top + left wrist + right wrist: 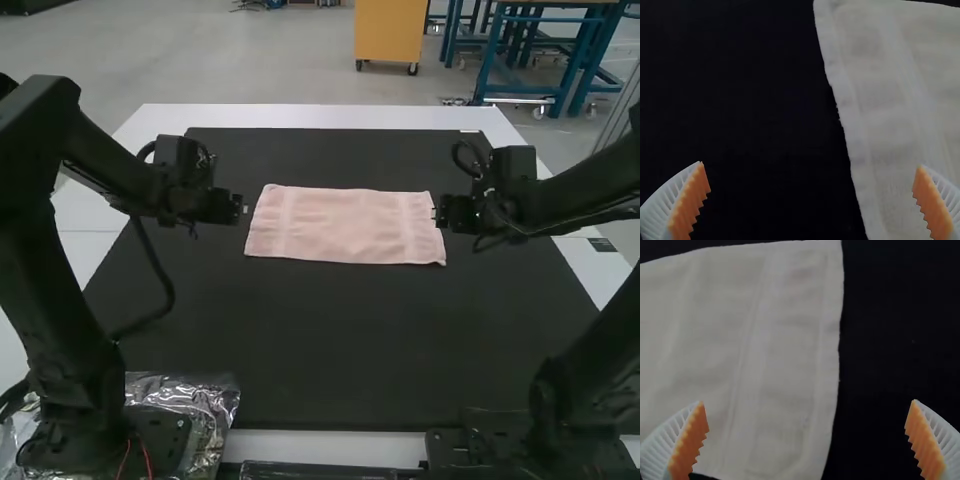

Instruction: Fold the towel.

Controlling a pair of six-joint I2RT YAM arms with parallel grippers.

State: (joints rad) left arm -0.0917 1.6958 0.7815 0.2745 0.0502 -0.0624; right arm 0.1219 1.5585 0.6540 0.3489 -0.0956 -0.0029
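My left gripper [245,208] is at the left short edge of the pink towel [345,225], which lies spread out as a wide rectangle. At its right short edge is my right gripper [436,213]. In the left wrist view the left gripper [811,200] stands open, one finger over the towel [890,110] and one over the dark mat. Likewise the right gripper [806,439] is open in the right wrist view, its fingers on either side of the edge of the towel [775,355]. Nothing is held by either one.
A black mat [330,340] covers most of the white table [320,117]. Clear crinkled plastic [215,400] lies by the left arm's base. Dark mat surface extends in front of and behind the towel.
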